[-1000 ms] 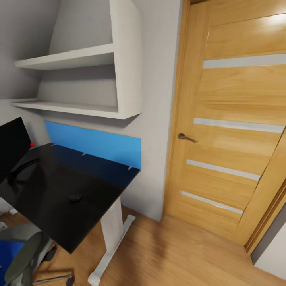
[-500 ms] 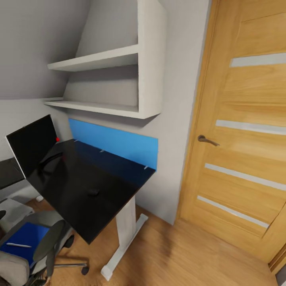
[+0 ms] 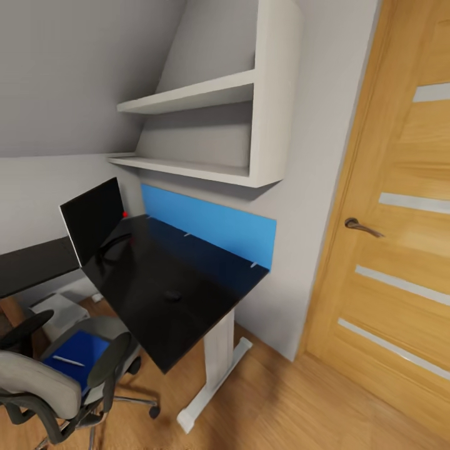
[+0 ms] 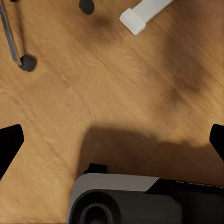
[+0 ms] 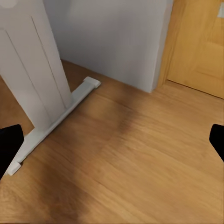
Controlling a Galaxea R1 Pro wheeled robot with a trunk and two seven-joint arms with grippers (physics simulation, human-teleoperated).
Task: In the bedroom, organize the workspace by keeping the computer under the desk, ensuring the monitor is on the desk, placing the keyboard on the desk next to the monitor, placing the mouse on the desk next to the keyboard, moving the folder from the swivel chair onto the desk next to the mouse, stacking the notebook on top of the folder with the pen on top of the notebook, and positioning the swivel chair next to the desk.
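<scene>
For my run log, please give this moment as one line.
phase: approaching | folder with pen on swivel chair | mouse on desk | grippers open

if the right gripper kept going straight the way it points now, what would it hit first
Most likely the bare wood floor: the right gripper, jaws wide open, aims down at it. The white desk leg stands off to one side of that line.

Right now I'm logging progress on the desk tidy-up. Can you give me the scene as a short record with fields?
desk: black top, white leg, against the wall
monitor: standing on the desk's far end
mouse: on the desk
chair: beside the desk's near corner
folder: blue, lying on the chair seat
pen: on the folder
left claw: open, over bare floor
right claw: open, near the desk leg
</scene>
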